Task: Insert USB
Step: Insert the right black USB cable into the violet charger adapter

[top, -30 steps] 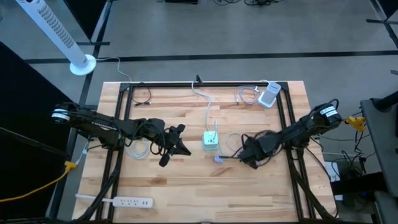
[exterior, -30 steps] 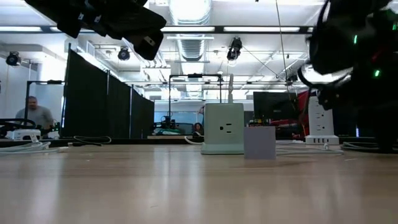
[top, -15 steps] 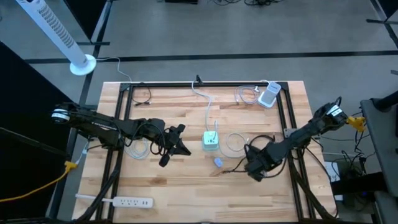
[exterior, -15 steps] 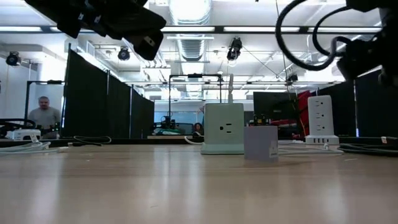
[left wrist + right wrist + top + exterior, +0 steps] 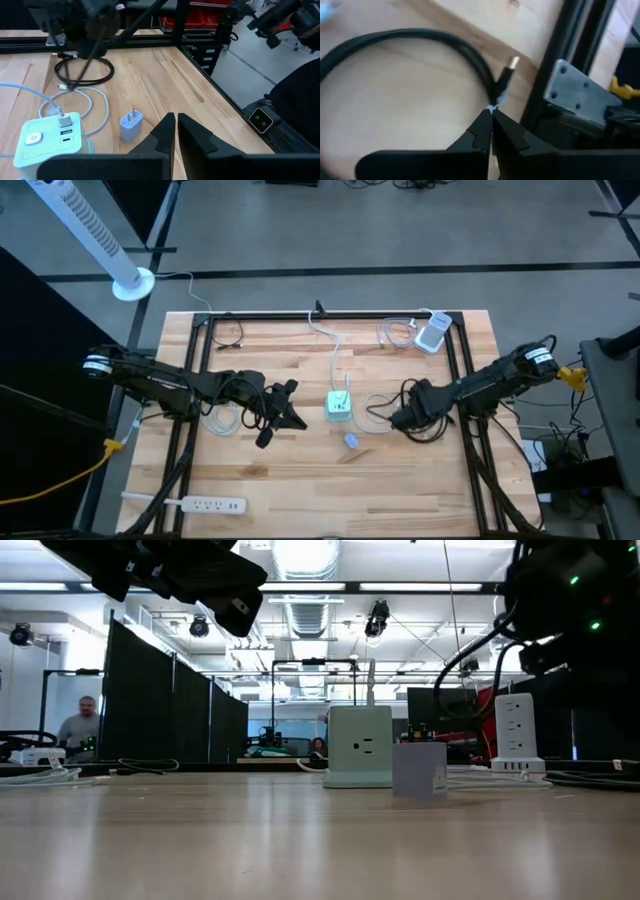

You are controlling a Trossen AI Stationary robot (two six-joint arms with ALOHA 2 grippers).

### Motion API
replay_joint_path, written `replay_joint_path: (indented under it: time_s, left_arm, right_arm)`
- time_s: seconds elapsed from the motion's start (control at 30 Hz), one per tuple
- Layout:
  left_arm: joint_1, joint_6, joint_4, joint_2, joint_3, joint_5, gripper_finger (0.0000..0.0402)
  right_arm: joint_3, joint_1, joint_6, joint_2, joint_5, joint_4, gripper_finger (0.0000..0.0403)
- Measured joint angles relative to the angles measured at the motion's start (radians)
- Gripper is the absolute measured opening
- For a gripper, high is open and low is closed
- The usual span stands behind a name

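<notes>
A pale green power cube [image 5: 339, 405] with USB ports stands mid-table on its base, a white cable plugged into it [image 5: 64, 120]. Near it a small lavender charger [image 5: 351, 441] lies on the wood. My right gripper [image 5: 394, 420] hovers to the cube's right, shut on a black USB cable [image 5: 420, 37] whose metal plug [image 5: 512, 63] sticks out past the fingertips. My left gripper [image 5: 298, 420] waits shut and empty, left of the cube, above the table. My right gripper pinches the black cable just behind its USB plug [image 5: 496, 95] between the two fingertips [image 5: 482, 120]. The fingers come from above, slanting down. The plug points away past the fingertips, and the rest of the cable loops slack away over the wood.
A black frame rail [image 5: 570, 40] with a metal bracket runs close to my right gripper. A white cable coil [image 5: 378, 410] lies right of the cube, another [image 5: 222, 418] under the left arm. A white adapter [image 5: 433, 333] sits far right, a white power strip [image 5: 195, 503] near left.
My right gripper swung toward the table's near edge, then back toward the far edge and up, rolling its wrist and tipping steeply down. It stayed shut on the black cable, whose loop came along with it.
</notes>
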Motion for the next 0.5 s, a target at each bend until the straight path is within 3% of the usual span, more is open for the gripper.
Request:
replay_joint_path:
  time_s: [0.5]
  left_arm:
    - [0.0, 0.0, 0.0, 0.0, 0.0, 0.0, 0.0009]
  right_arm:
    - [-0.08, -0.192, -0.014, 0.008, -0.025, -0.008, 0.0128]
